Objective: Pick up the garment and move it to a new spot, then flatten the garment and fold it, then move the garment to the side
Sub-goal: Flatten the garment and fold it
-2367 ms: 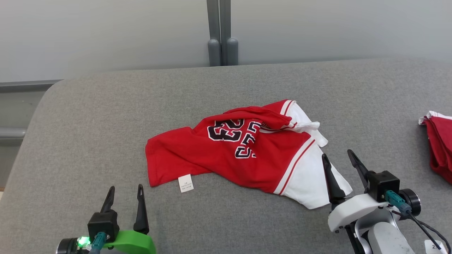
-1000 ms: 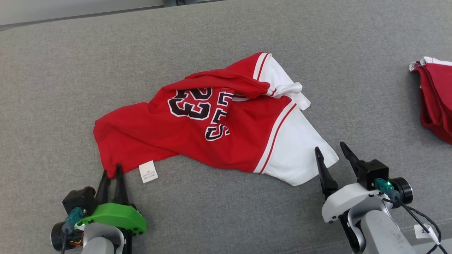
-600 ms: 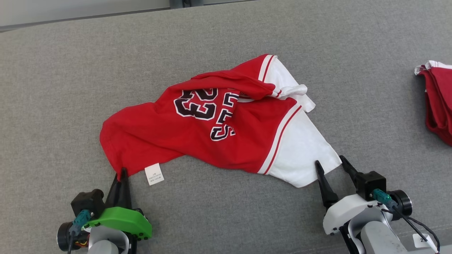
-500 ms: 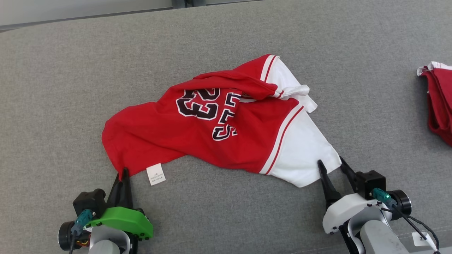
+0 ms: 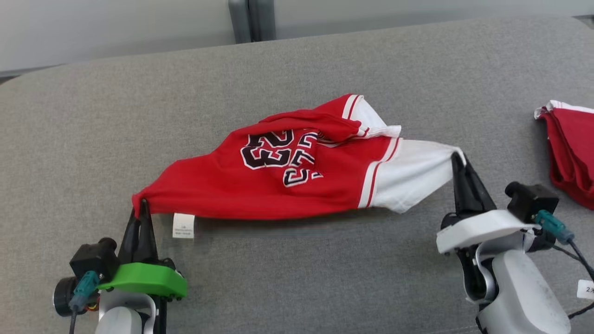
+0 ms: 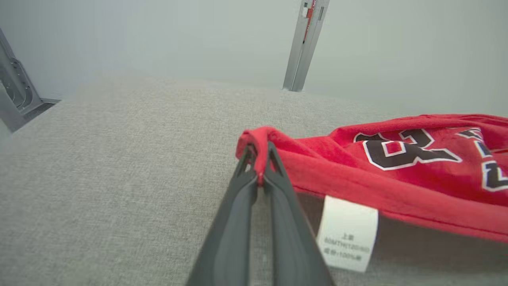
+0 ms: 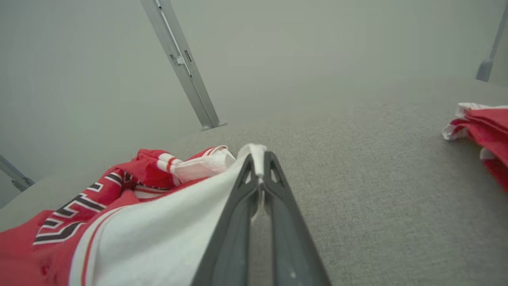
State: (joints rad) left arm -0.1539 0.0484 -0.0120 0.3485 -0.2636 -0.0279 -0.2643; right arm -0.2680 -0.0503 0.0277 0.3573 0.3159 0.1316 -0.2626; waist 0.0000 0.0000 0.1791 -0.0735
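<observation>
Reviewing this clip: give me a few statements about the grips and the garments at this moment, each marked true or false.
1. The jaws of the left gripper are shut on a red corner of the jersey. True.
2. The jaws of the right gripper stand open beside the jersey. False: they are shut on its white corner.
3. A white label hangs from the jersey's near edge, close to the left gripper. True.
4. A second red garment lies at the far left of the grey cushion. False: it lies at the right edge of the head view.
</observation>
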